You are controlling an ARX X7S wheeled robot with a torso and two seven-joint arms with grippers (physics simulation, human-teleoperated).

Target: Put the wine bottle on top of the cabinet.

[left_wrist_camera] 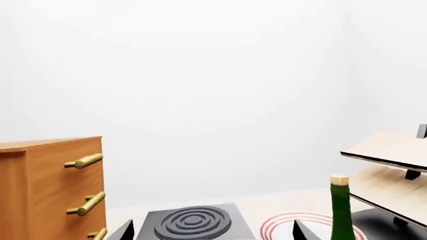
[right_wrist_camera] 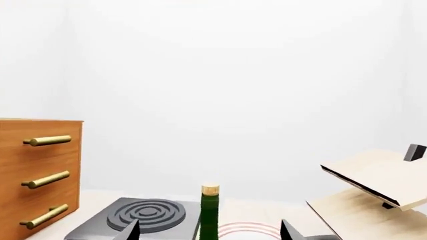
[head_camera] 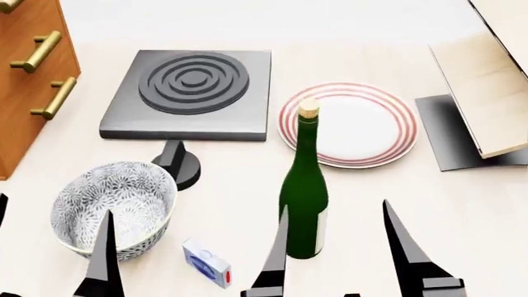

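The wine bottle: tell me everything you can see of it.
The wine bottle is tall and slim, of dark green glass, with a long narrow neck and a tan cork in its mouth. A pale label shows low on its body. It stands upright on the light wooden table, just in front of the red-ringed plate and right of the patterned bowl. The right hand is open, its fingers still well short of the bottle.

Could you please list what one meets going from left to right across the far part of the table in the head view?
Orange-brown wooden cabinet with brass handles → dark grey square hotplate with concentric rings → white plate with red rings → pale wooden rack on a black base.
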